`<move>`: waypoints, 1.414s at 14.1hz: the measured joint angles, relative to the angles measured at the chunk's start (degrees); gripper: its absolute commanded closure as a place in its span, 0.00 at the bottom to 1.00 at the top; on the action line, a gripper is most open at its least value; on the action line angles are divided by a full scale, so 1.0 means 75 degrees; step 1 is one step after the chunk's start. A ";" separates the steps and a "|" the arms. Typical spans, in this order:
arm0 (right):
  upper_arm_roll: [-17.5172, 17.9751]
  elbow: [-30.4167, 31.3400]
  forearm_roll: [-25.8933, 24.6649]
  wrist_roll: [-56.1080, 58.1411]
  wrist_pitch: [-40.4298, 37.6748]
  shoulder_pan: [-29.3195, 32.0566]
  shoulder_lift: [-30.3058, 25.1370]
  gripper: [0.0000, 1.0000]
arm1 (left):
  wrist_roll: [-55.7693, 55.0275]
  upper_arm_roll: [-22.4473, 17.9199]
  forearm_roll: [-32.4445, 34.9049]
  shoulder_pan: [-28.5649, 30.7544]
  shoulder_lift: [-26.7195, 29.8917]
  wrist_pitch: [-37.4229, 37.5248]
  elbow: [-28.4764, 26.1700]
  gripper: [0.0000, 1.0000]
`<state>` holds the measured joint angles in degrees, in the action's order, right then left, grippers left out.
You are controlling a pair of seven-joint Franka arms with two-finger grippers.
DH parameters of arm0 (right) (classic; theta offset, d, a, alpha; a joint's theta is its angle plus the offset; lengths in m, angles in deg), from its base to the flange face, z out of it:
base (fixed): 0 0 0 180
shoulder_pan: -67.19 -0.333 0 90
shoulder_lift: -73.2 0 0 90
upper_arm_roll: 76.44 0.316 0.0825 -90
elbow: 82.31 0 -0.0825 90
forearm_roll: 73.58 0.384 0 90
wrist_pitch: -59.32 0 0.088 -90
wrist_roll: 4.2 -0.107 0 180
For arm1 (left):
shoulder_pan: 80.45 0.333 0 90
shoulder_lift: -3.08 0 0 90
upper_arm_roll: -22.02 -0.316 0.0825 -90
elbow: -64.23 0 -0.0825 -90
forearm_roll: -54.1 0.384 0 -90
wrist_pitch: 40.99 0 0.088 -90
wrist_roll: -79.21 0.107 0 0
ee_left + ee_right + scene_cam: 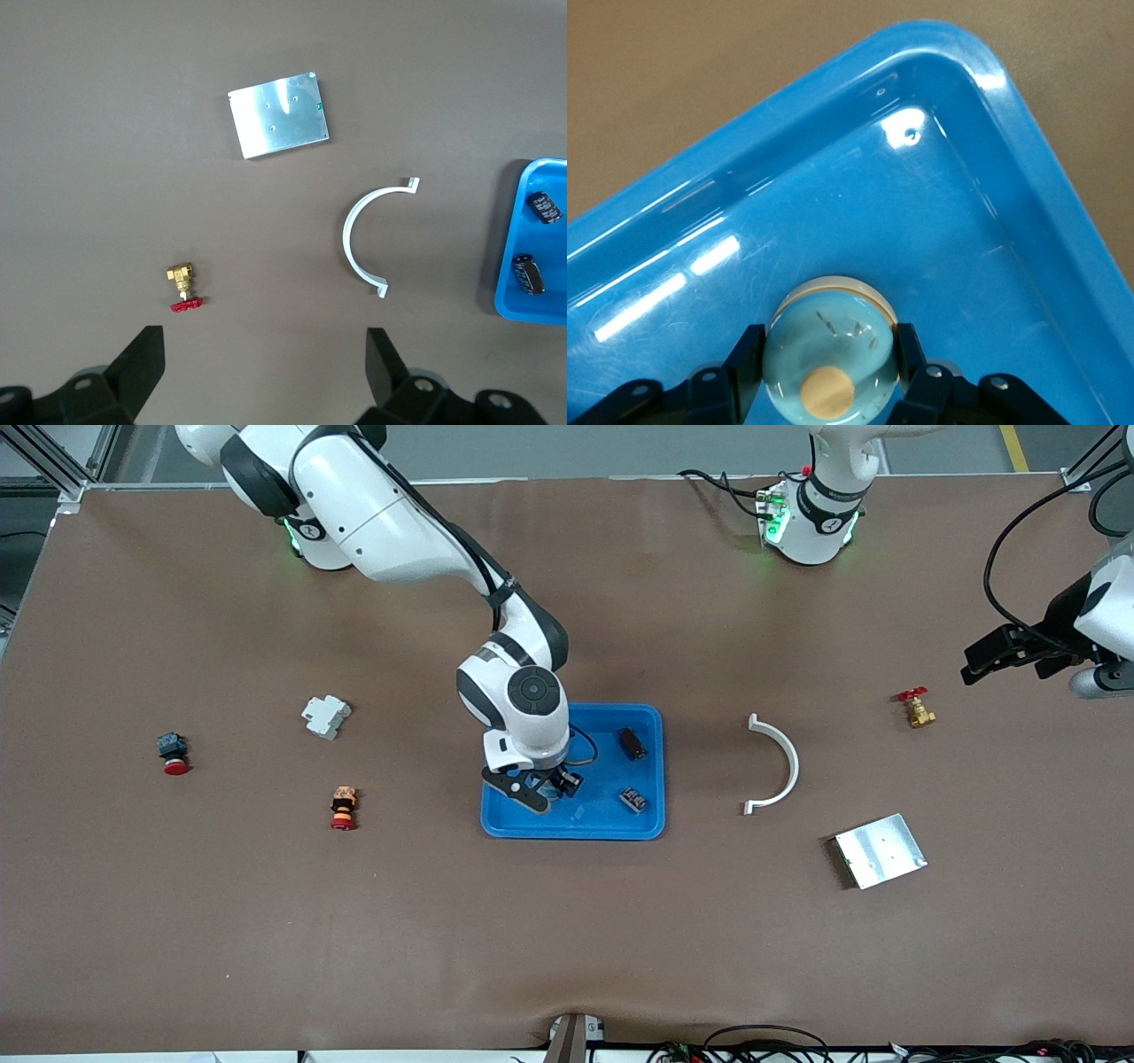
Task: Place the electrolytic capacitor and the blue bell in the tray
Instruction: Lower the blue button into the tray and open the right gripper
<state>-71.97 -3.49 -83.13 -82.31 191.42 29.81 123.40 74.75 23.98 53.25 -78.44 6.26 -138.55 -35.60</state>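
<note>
Gripping blue bell [833,354] between clenched fingers, right tool [542,786] low inside tray [651,828]. Two capacitors [631,744] lie in tray. Left tool [266,381] waits released above desk near brass valve [184,288].

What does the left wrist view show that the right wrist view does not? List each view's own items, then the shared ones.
Only the left wrist view: the silver plate, the white curved clip, the brass valve, two capacitors and the left gripper, jaws open, over bare table. Only the right wrist view: the blue bell held in the right gripper, low inside the tray. Both show the blue tray.
</note>
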 measured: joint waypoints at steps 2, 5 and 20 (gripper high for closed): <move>-0.0013 -0.0005 -0.0113 0.0012 0.0000 0.0000 0.0004 1.00 | 0.0000 0.0000 0.0000 0.0027 0.0000 0.0000 -0.0017 0.00; -0.0030 -0.0011 -0.0201 0.0141 0.0000 0.0001 0.0007 1.00 | 0.0000 -0.0001 0.0000 0.0046 0.0000 0.0000 -0.0031 0.00; -0.0095 -0.0022 -0.0225 0.0585 -0.0006 0.0060 0.0024 0.00 | 0.0000 -0.0001 -0.0045 0.0150 -0.0001 -0.0014 -0.0058 0.00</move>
<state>-72.69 -3.65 -84.82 -77.92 191.37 30.26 123.58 74.75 23.97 52.92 -77.31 6.26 -138.66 -36.04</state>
